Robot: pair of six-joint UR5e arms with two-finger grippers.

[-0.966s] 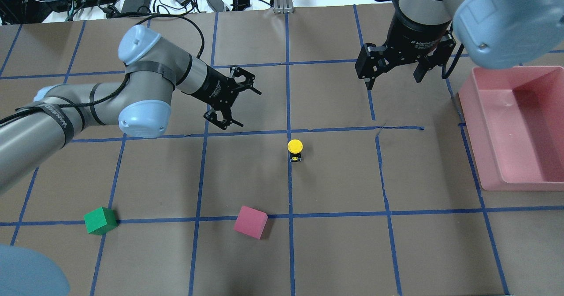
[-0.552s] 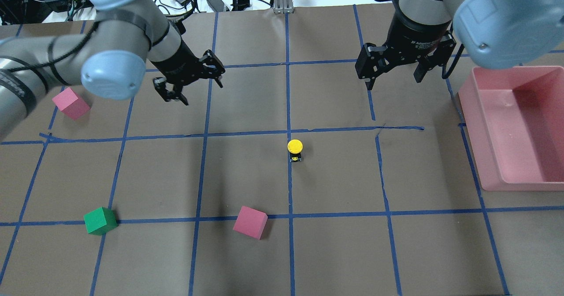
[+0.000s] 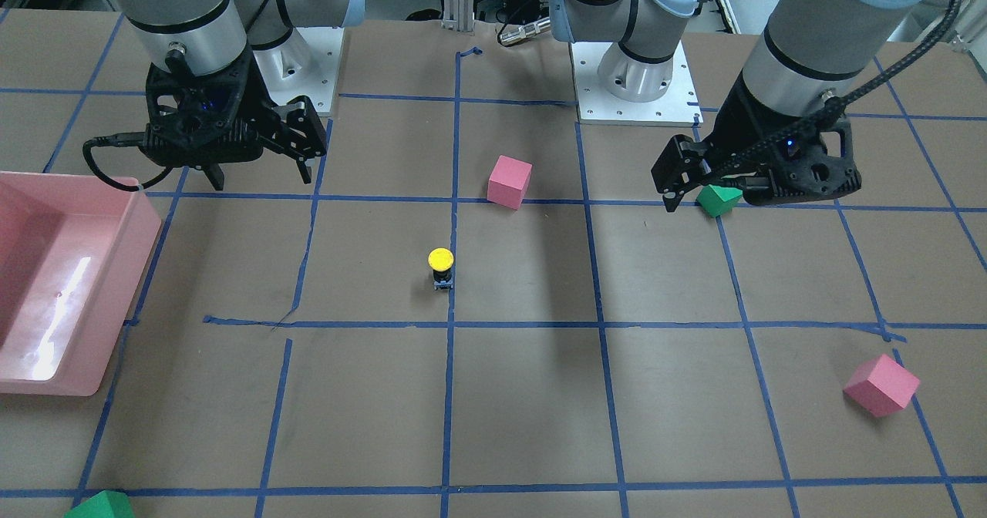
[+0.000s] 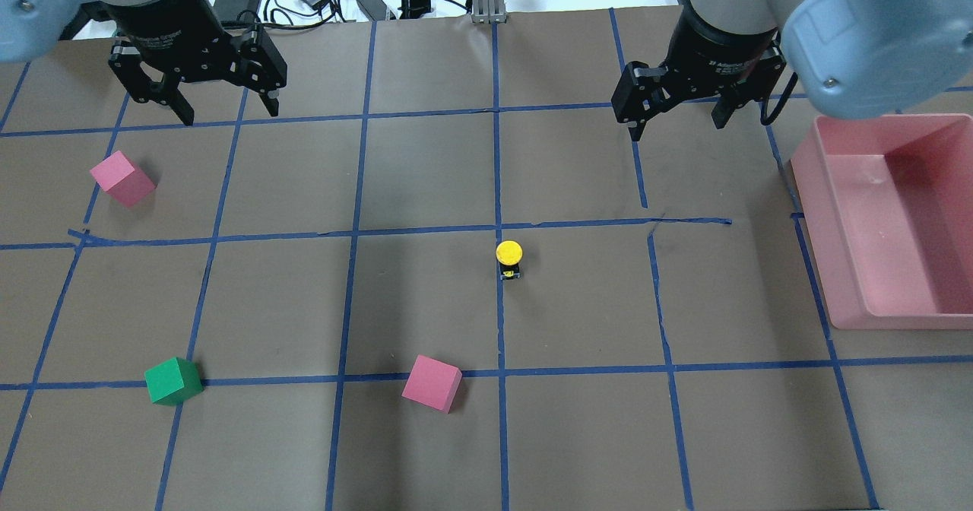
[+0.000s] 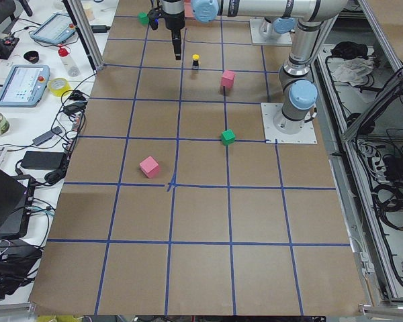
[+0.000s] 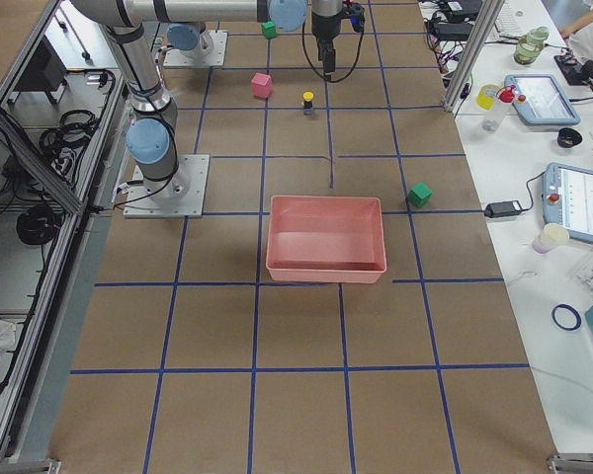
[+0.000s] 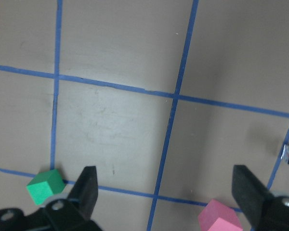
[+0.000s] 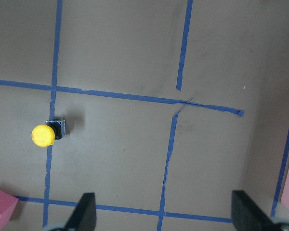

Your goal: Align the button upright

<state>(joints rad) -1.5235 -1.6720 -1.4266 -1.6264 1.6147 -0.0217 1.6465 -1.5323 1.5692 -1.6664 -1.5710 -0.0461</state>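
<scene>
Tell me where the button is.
In the overhead view the button stands upright at centre on a blue tape line, up-right of the nearer pink cube.

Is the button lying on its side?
No, the button stands upright on its base, with the yellow cap on top.

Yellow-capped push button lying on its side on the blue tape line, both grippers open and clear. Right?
No: the yellow-capped push button stands upright, cap up, per the exterior front-facing view. It is on the blue tape line; left gripper and right gripper open, clear.
</scene>
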